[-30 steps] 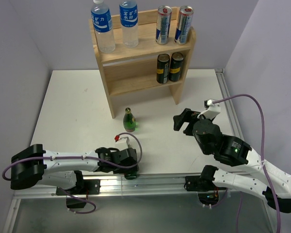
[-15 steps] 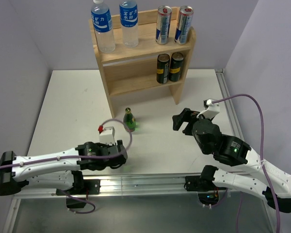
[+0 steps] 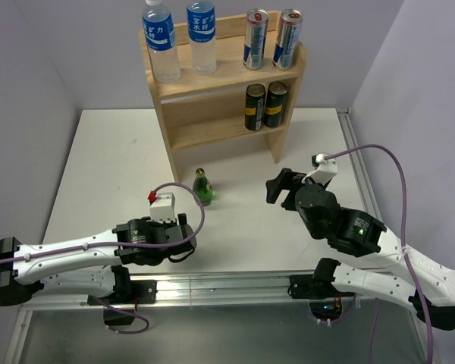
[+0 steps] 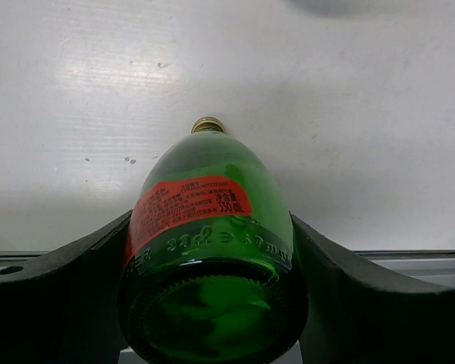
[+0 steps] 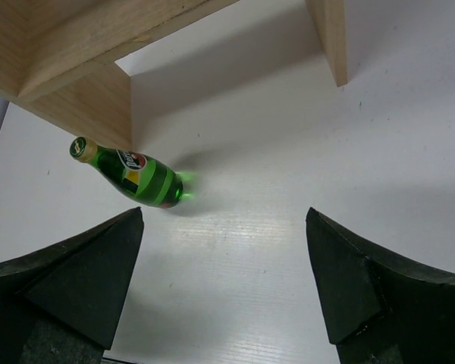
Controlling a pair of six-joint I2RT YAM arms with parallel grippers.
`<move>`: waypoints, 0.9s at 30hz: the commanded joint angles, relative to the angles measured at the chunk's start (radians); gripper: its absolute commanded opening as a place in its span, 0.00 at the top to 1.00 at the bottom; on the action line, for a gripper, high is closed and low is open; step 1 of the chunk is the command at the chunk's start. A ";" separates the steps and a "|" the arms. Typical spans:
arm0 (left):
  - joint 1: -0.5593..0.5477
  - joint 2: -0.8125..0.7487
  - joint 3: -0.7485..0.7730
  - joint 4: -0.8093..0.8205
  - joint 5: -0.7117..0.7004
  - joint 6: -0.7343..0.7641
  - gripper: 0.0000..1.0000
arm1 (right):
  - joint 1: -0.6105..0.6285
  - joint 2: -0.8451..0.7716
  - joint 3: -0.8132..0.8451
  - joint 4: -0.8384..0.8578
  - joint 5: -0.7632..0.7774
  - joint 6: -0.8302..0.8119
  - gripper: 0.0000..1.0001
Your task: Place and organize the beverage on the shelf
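The light-wood shelf (image 3: pixel 220 83) stands at the back of the table. Its top board holds two water bottles (image 3: pixel 161 42) and two tall cans (image 3: pixel 255 39); its lower board holds two dark cans (image 3: pixel 255 107). A small green bottle (image 3: pixel 203 188) stands upright on the table in front of the shelf and also shows in the right wrist view (image 5: pixel 133 176). My left gripper (image 3: pixel 180 244) is shut on a second green bottle with a red label (image 4: pixel 212 250), base toward the camera, near the table's front. My right gripper (image 3: pixel 280 186) is open and empty, right of the standing bottle.
The shelf's side panel (image 5: pixel 76 68) and right leg (image 5: pixel 330 34) show at the top of the right wrist view. The left half of the lower shelf board (image 3: pixel 201 129) holds nothing. A metal rail (image 3: pixel 227 284) runs along the table's front edge.
My left gripper has moved left and away from the front rail with the green bottle in it. My right gripper has barely moved.
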 commanded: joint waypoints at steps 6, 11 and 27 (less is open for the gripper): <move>-0.006 -0.042 -0.102 0.110 0.018 -0.028 1.00 | 0.007 -0.008 0.003 0.033 0.006 -0.003 0.06; -0.006 -0.006 -0.167 0.197 0.095 -0.033 1.00 | 0.007 -0.016 -0.003 0.027 0.009 0.001 0.06; 0.069 0.247 -0.319 0.524 0.362 0.031 0.99 | 0.007 -0.053 -0.038 0.023 0.024 0.013 0.06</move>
